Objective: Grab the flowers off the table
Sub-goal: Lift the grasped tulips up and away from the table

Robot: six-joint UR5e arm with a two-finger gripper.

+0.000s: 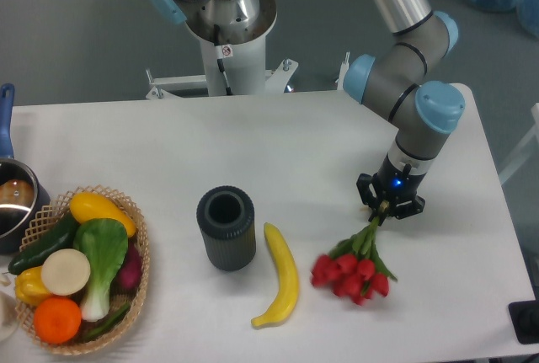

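The gripper (383, 211) is low over the right part of the table (337, 144), and its fingers are closed on the stem ends of the flowers (355, 267). The red heads lie on the table surface, below and left of the gripper. A banana (282, 289) lies just left of the flowers, then a dark cup (226, 226). A basket (141, 245) of vegetables stands far left.
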